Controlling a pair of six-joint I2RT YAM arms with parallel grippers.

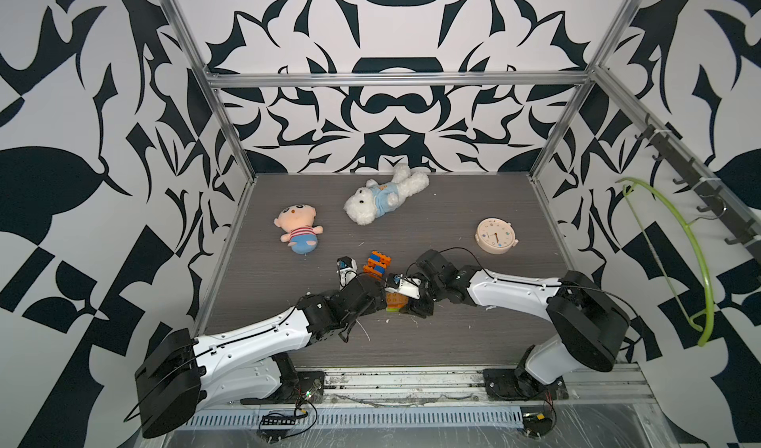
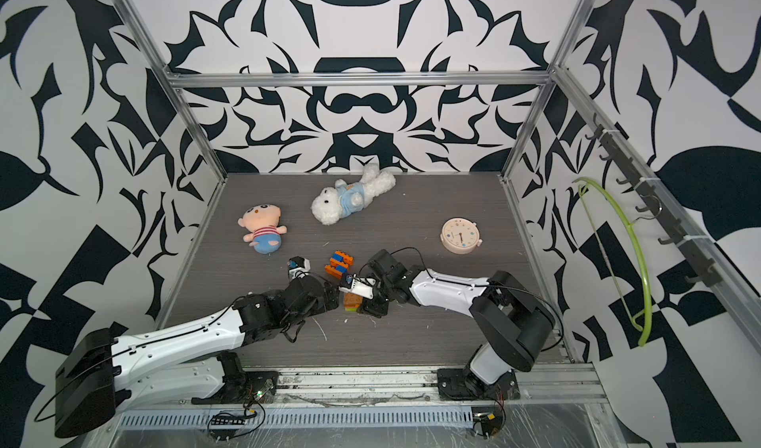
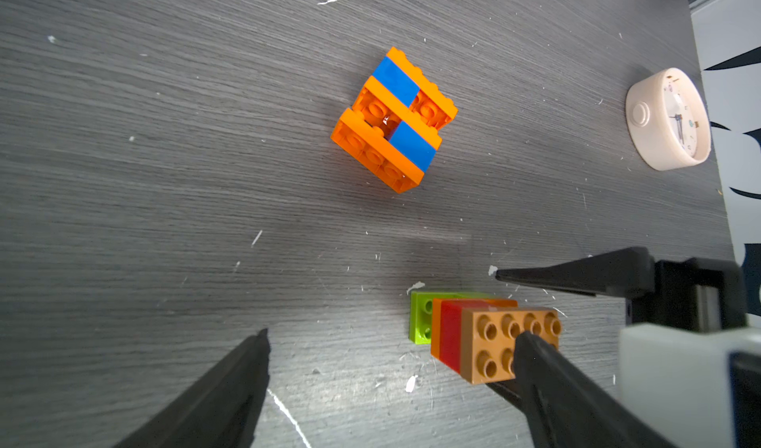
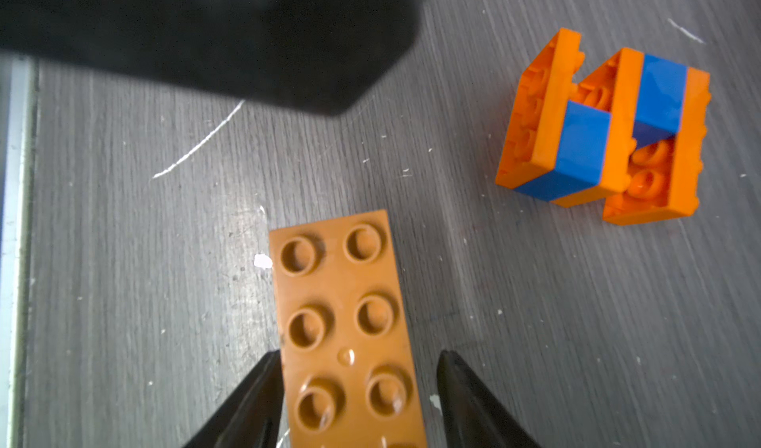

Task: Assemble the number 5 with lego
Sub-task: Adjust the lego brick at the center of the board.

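Note:
A short lego stack stands on the grey table (image 1: pixel 453 334), with a tan studded brick (image 4: pixel 346 322) on top of red, orange and green (image 3: pixel 420 318) layers. My right gripper (image 4: pixel 360 357) straddles the tan brick (image 3: pixel 494 343). It is open: one finger lies against the brick's side and the other stands a small gap away. My left gripper (image 3: pixel 391 336) is wide open beside the same stack (image 1: pixel 396 301) and holds nothing. One of its fingers (image 3: pixel 547 376) overlaps the tan brick in the left wrist view. An orange and blue lego cluster (image 1: pixel 376 264) (image 2: pixel 339 263) (image 3: pixel 395 120) (image 4: pixel 601 128) lies just beyond both grippers.
A round beige clock (image 1: pixel 496 236) sits to the right. A striped plush doll (image 1: pixel 298 231) and a white plush bear (image 1: pixel 383 199) lie farther back. Aluminium frame posts (image 1: pixel 230 128) border the table. A green hanger (image 1: pixel 696 260) hangs on the right wall. The two wrists nearly meet.

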